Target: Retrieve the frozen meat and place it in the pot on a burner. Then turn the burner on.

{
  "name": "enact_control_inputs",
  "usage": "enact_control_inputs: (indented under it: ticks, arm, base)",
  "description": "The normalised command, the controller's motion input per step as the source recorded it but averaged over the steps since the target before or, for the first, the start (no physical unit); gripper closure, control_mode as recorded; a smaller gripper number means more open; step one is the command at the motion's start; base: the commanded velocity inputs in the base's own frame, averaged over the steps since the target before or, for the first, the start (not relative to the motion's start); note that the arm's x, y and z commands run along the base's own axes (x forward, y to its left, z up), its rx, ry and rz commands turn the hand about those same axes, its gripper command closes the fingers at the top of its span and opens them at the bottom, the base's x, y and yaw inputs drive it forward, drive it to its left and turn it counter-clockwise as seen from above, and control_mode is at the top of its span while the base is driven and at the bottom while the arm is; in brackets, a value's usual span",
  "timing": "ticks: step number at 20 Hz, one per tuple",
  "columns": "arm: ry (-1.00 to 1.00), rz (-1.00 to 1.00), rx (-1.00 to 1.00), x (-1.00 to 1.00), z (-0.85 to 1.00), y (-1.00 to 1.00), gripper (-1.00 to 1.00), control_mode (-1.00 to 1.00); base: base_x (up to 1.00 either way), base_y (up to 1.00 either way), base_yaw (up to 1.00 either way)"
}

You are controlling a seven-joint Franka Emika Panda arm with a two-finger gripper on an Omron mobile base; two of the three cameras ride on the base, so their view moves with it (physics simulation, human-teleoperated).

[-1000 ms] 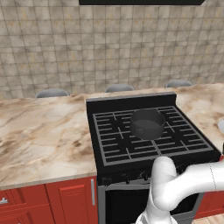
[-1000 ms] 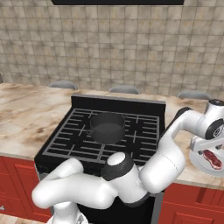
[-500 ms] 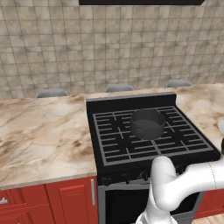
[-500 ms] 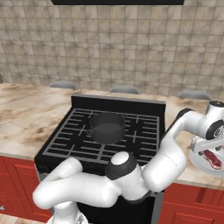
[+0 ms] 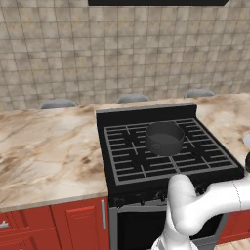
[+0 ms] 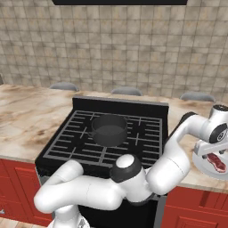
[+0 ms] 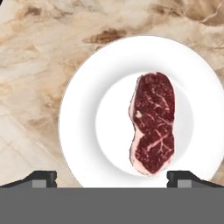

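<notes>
The frozen meat (image 7: 153, 122) is a dark red slab with pale streaks, lying flat in the middle of a white plate (image 7: 83, 131) on the marble counter. My gripper (image 7: 112, 178) hangs open straight above the plate's near rim, its two fingertips (image 7: 43, 177) spread wider than the meat and holding nothing. In the right base view the meat (image 6: 216, 161) and the plate (image 6: 200, 161) sit right of the range, just under my hand. The dark pot (image 6: 108, 129) (image 5: 164, 137) stands empty on a rear-centre burner (image 6: 133, 134) of the black range.
Marble counter (image 5: 49, 151) runs on both sides of the range (image 5: 127, 161). A tiled wall rises behind it, with grey stool tops (image 5: 57, 103) along the counter's far edge. Red cabinets (image 5: 73, 222) stand below. My arm bends across the range's front right corner.
My hand has sunk a little toward the plate. The meat, the plate and the pot have stayed where they were, and the jaws have stayed wide.
</notes>
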Motion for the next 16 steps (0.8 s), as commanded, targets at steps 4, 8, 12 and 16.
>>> enact_control_inputs:
  ticks: [4,8,12,16]
  arm:
    - [0.00,0.00,0.00,0.07,-0.11,-0.09,-1.00,-1.00]
    - [0.00,0.00,0.00,0.07,-0.10,-0.12,-1.00,-1.00]
    - [0.00,0.00,0.00,0.03,-0.02,-0.20,-1.00,-1.00]
    - [0.00,0.00,0.00,0.04,0.00,-0.19,-1.00,-1.00]
  base:
    - [0.00,0.00,0.00]
    - [0.00,0.00,0.00]
    - [0.00,0.00,0.00]
    - [0.00,0.00,0.00]
